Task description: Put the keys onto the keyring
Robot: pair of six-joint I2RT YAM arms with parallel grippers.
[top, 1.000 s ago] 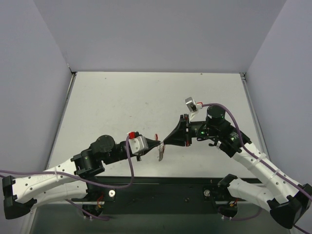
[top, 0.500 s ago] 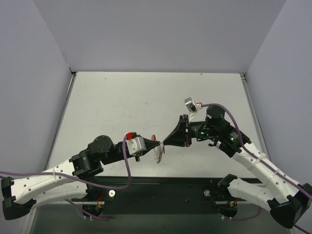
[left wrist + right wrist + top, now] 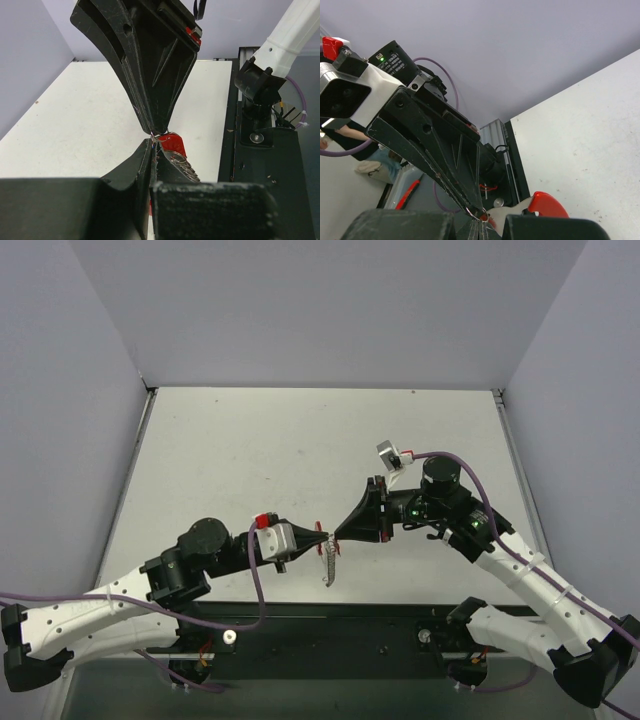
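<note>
Keyring [image 3: 320, 528] sits right at the tip of the left claw [image 3: 323, 537], held up off the desk [image 3: 300, 450]. Its red loop [image 3: 172, 143] juts out just beside that claw's fingertips: on their far side in the top view, just to their right in the left wrist view. Its chain [image 3: 328, 565] hangs down from the same tip toward the near edge of the desk. In the left wrist view the chain [image 3: 184, 167] bunches close under the red loop, beside the claw's right finger.

The left claw is narrow, its jaws all but together. They pinch the keyring, and a sliver of red shows low between the fingers.

The right claw [image 3: 338, 533] comes in from the opposite side and meets the left claw tip to tip, the two nearly touching. Its jaws are pressed fully together. In the right wrist view a small silver ring [image 3: 470, 213] shows at the very spot where the two tips meet, just left of the right claw's own fingertips. Whether the right claw pinches that ring cannot be told. The red loop [image 3: 547, 204] appears there a little to the right of the same fingertips, above the desk.
</note>
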